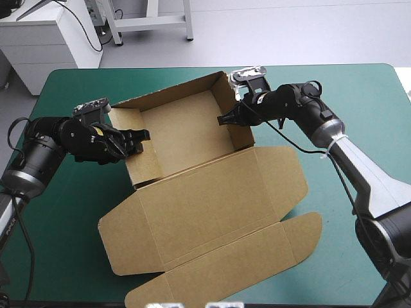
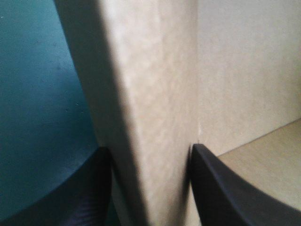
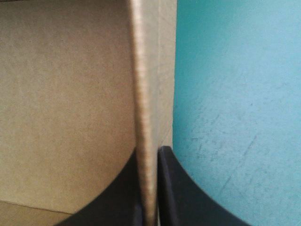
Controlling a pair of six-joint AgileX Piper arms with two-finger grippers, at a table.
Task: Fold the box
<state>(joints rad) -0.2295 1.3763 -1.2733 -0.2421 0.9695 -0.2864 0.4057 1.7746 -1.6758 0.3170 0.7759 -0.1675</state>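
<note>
Nearest us lies the flat lid [image 1: 212,205] of the brown box [image 1: 180,135], its rounded flaps reaching the worktop's [image 1: 359,96] near edge. Its raised tray [image 1: 183,138] sits mid-worktop, one corner close to the far edge. We see bare teal-green cover along the left edge, behind the left arm, and a wider open stretch toward the right edge and far right corner.

From the left, the left gripper [image 1: 137,138] straddles the tray's left wall [image 1: 127,117]. Only its wrist view shows us that this wall is thick, with one black finger [image 2: 70,197] outside over the cover and the other [image 2: 225,188] inside the tray, both closing on the board.

Across the tray, the right gripper [image 1: 226,119] pinches the right wall [image 1: 242,136]. Its wrist view shows a thin board edge between fingers [image 3: 178,193] that are almost together, with the cover just beyond.
</note>
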